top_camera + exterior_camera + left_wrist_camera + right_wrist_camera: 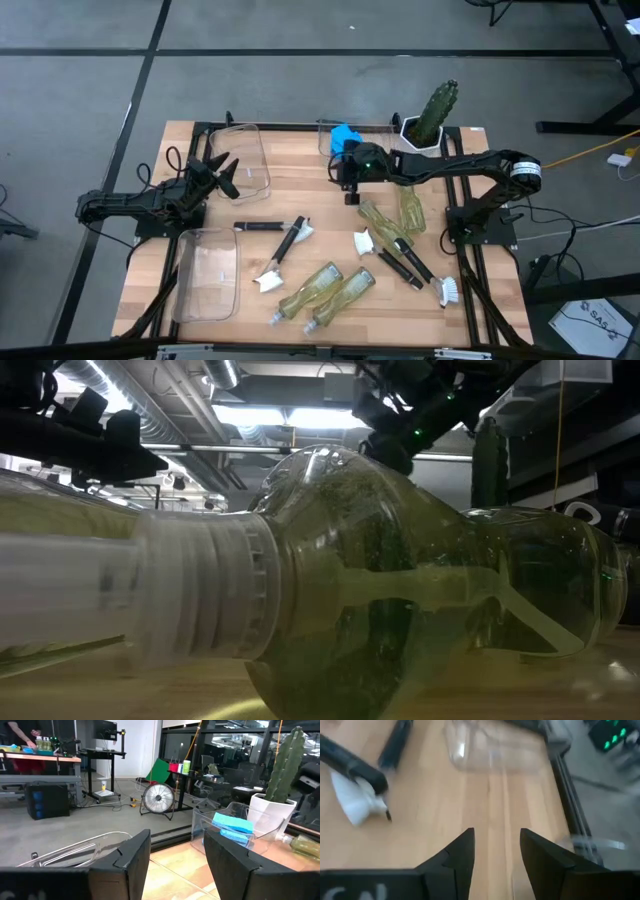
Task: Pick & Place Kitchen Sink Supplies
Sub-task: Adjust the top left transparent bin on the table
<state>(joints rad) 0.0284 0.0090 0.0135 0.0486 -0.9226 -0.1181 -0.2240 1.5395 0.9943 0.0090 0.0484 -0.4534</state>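
Observation:
In the high view, several soap bottles (381, 221) and black-handled brushes (288, 243) lie flat on the wooden table. Blue sponges (345, 136) sit in a clear bin at the far edge and also show in the left wrist view (233, 827). My right gripper (347, 182) hangs open over bare wood just near of that bin; its wrist view shows open fingers (496, 851) and a brush head (354, 803) farther off. My left gripper (224, 176) is open at the table's left, above a clear bin (247, 156). One soap bottle (400, 610) lies on its side, filling the low view.
A green cactus in a white pot (432, 118) stands at the far edge, right of the sponge bin. A second clear bin (206, 274) lies at the near left. Bare wood shows in the table's middle, between the far bins and the scattered bottles and brushes.

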